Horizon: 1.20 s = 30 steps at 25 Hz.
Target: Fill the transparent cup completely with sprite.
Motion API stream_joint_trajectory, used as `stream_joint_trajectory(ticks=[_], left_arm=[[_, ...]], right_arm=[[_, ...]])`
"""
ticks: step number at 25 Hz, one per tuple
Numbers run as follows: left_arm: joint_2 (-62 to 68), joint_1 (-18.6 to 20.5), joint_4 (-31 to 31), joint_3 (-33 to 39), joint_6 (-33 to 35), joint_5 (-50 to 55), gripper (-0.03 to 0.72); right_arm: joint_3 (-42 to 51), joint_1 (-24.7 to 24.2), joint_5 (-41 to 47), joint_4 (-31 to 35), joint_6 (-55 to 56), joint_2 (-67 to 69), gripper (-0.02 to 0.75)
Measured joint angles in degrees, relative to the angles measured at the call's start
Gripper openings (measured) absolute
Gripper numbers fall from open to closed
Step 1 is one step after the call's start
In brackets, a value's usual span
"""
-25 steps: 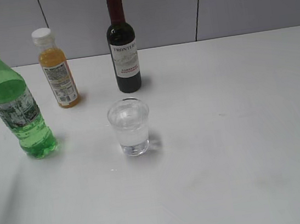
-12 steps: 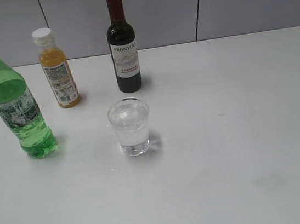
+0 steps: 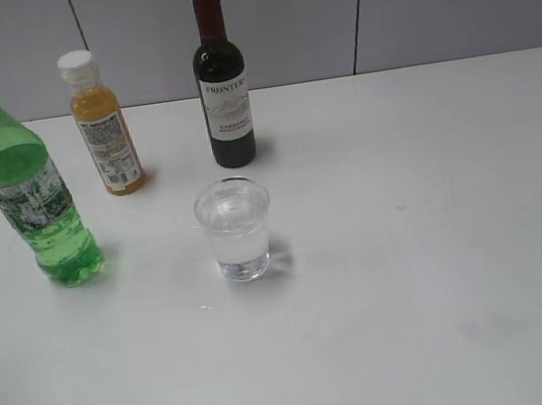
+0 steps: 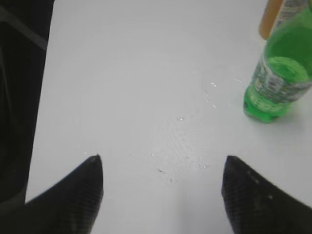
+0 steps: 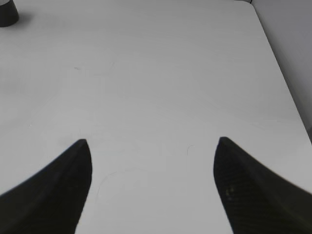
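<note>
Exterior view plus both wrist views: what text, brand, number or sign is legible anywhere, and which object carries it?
"FRONTERA" (last letter at the label's edge, unclear): white label of the dark wine bottle.
Small red lines lower on that label: too small to read.
Orange juice bottle label: fine print, unreadable.
Green sprite bottle label: pattern only, no legible word; blurred in the left wrist view as well.
Transparent cup: no text.
Right wrist view: none.

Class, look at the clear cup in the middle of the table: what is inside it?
The clear cup holds a colourless liquid, mostly filling it. Its exact level is hard to read through the clear wall. Nothing else shows inside; nothing covers the open top.
</note>
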Motion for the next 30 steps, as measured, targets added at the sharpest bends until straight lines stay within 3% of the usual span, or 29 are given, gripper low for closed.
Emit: stream_joint_trajectory(ticks=[15,30], left_arm=[[-25.53,-0.25,-5.87,16.71,-1.78,6.64,0.579],[-44.85,-0.33,-5.95,18.3,-5.49,14.91,0.579]], right_arm=[[0.0,0.0,0.0,0.0,0.0,0.0,0.591],[0.0,0.0,0.0,0.0,0.0,0.0,0.591]])
